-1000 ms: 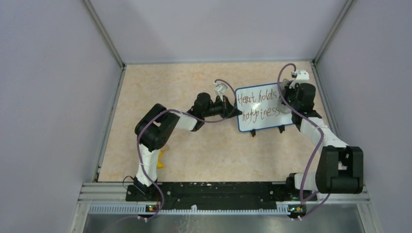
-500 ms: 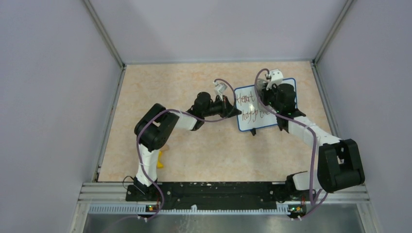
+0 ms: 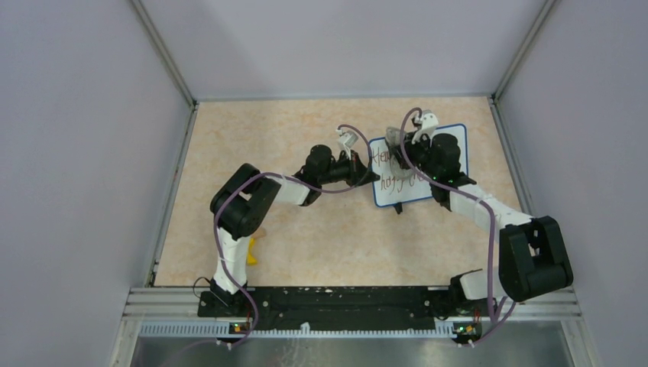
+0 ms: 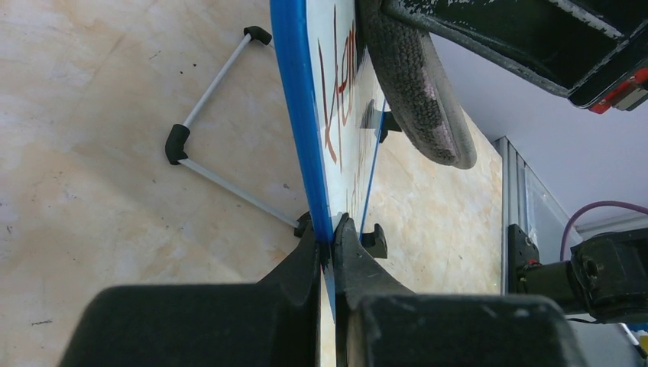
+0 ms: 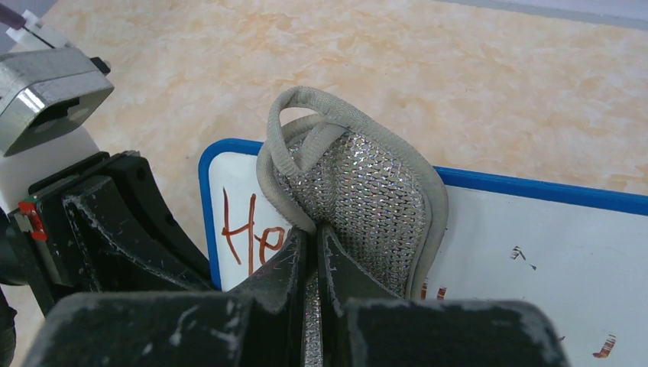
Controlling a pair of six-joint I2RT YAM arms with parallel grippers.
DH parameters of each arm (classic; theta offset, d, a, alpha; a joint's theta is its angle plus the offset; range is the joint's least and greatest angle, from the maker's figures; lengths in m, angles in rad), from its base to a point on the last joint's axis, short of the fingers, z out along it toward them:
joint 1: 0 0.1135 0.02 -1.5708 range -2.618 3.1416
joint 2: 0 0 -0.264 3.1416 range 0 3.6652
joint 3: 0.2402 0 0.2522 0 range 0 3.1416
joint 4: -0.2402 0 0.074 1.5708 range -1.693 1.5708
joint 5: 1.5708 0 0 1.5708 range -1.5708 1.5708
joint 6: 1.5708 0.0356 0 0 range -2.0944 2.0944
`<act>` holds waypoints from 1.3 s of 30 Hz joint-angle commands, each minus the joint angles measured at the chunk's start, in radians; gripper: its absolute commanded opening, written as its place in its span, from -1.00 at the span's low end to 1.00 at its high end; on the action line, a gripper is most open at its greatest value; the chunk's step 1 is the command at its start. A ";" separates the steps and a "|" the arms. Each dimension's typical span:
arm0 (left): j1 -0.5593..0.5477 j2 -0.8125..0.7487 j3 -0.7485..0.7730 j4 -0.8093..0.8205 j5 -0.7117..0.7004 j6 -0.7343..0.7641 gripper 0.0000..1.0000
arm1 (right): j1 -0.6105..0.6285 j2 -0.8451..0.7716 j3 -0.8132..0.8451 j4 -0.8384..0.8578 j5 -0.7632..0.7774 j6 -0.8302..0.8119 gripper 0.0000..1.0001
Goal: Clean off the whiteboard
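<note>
The whiteboard (image 3: 409,193) stands tilted on its wire stand (image 4: 221,180) at the back right of the table. Its blue rim (image 4: 294,92) is pinched at the left edge by my left gripper (image 4: 330,229), which is shut on it. My right gripper (image 5: 312,233) is shut on the grey oval eraser pad (image 5: 367,191) and presses the pad against the board's upper left part. Reddish letters "He" (image 5: 244,229) show left of the pad. The board (image 5: 535,252) right of the pad is white with a few faint specks. The right arm hides the middle of the board in the top view.
A yellow object (image 3: 252,252) lies beside the left arm's lower link. Metal frame posts and grey walls close in the table on three sides. The stand's black foot (image 3: 397,209) pokes out below the board's front edge.
My right gripper has swept the eraser pad leftward across the board from its right edge, and the writing it passed over is gone. The left gripper has not moved.
</note>
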 commanded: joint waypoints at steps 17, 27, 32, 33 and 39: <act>0.003 -0.013 -0.021 -0.135 -0.122 0.181 -1.00 | -0.379 0.020 -0.102 0.042 0.089 0.165 -1.00; 0.003 -0.019 -0.017 -0.138 -0.118 0.177 -1.00 | -0.425 -0.007 -0.146 0.010 0.207 0.221 -1.00; 0.003 -0.020 -0.020 -0.135 -0.119 0.176 -1.00 | -0.425 -0.057 -0.192 0.024 0.228 0.244 -1.00; 0.002 -0.019 -0.023 -0.132 -0.119 0.176 -1.00 | -0.422 -0.057 -0.198 0.035 0.204 0.248 -1.00; 0.002 -0.020 -0.037 -0.114 -0.115 0.162 -1.00 | -0.279 0.006 -0.148 0.034 0.178 0.173 -1.00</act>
